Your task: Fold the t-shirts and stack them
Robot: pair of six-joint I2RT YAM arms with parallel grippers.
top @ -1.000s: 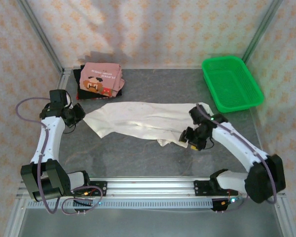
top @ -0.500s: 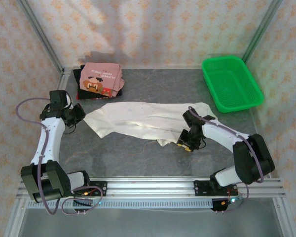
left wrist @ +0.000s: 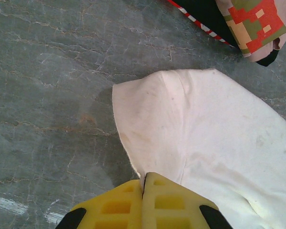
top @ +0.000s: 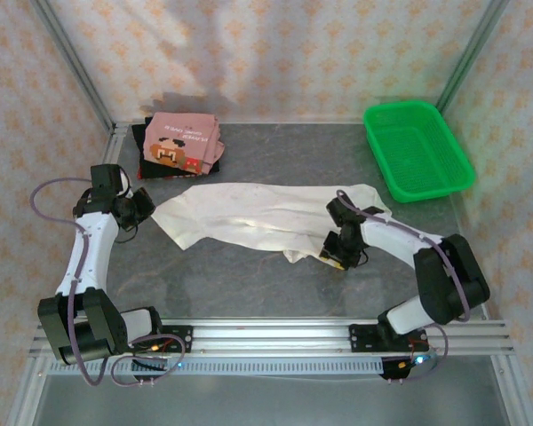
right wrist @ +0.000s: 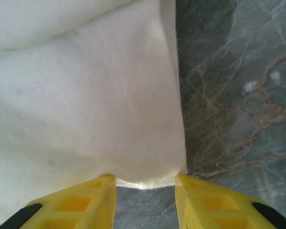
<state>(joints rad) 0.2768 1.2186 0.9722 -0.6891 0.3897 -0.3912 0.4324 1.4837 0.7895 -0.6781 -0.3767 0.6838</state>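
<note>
off-white t-shirt (top: 258, 217): spread, rumpled, centre | pink t-shirt (top: 185, 142): folded atop black t-shirts (top: 147, 153), back-left

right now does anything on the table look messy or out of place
The off-white t-shirt lies unfolded and rumpled across the table, unlike the pink t-shirt folded on the black ones. The left gripper pinches its left corner; the right gripper straddles its near hem, jaws open.

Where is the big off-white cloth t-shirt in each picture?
Top external: the off-white cloth t-shirt lies stretched across the table's middle.
Left wrist: it fills the right half, its edge pinched in the left gripper.
Right wrist: it is upper left, its hem at the open right gripper.
Shared landmark: the grey marbled tabletop under it.
</note>
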